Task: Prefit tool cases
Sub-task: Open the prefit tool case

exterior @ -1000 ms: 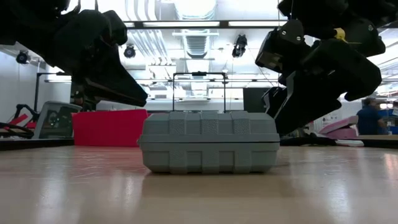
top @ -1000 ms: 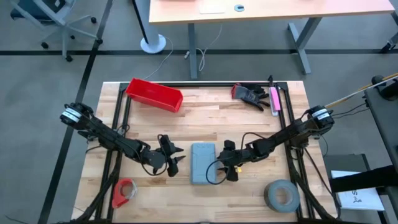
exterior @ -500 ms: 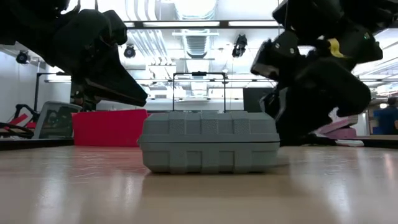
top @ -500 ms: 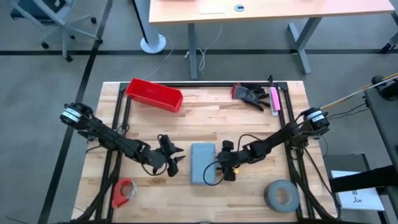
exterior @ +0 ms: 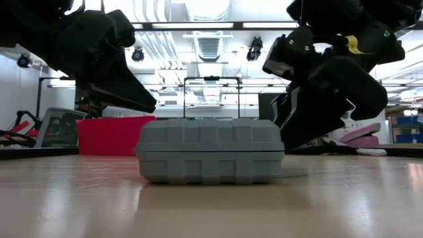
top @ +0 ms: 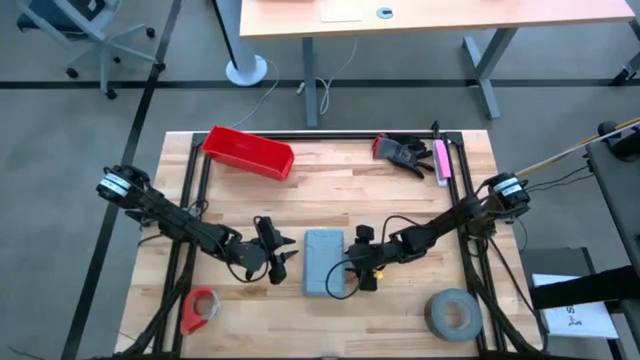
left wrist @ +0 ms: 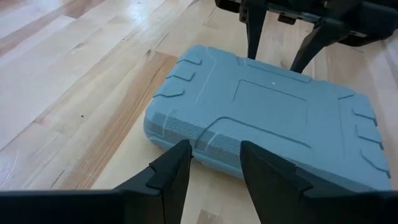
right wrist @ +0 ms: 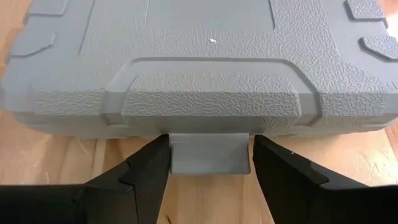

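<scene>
the closed tool case [top: 325, 262] lies flat mid-table; the right gripper [right wrist: 210, 163], fingers spread, straddles its latch tab [right wrist: 210, 154], likely to unclip it, while the left gripper [left wrist: 211, 173], also spread, waits just beside its left edge.

You had one closed grey-blue tool case [top: 325, 262] on the table [top: 340, 170], lying flat near the middle of the front edge. One red bin [top: 248, 152] sat by the back left corner. There were two tape rolls: one red roll [top: 199, 309] at the front left corner and one grey roll [top: 453, 314] at the front right corner. One dark glove [top: 400, 152] and one pink tool [top: 441, 159] lay by the back right corner. Two arms reached over the table, each with one gripper: the left gripper [top: 283, 252] and the right gripper [top: 352, 271].
</scene>
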Robot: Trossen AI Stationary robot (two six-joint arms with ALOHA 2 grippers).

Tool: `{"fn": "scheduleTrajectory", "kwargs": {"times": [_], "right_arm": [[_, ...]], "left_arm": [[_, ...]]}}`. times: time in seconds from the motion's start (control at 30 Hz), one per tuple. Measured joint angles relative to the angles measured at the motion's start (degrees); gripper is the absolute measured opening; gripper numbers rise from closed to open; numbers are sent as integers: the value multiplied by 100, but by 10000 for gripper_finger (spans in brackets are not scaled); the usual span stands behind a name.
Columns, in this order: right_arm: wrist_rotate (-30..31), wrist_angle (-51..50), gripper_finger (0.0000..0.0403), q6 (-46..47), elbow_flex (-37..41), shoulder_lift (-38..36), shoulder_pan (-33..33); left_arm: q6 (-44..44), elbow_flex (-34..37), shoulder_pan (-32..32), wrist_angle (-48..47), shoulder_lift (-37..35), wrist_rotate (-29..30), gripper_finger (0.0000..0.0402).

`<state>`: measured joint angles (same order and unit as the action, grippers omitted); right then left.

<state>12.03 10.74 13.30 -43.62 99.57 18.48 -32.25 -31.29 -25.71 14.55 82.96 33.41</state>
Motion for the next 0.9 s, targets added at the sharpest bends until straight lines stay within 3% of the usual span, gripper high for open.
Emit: {"fn": "scheduleTrajectory", "kwargs": {"times": [0.9], "right_arm": [[1, 58, 146, -26, -20, -2, 2]], "left_arm": [[85, 0, 2, -3, 4, -59, 144]]}}
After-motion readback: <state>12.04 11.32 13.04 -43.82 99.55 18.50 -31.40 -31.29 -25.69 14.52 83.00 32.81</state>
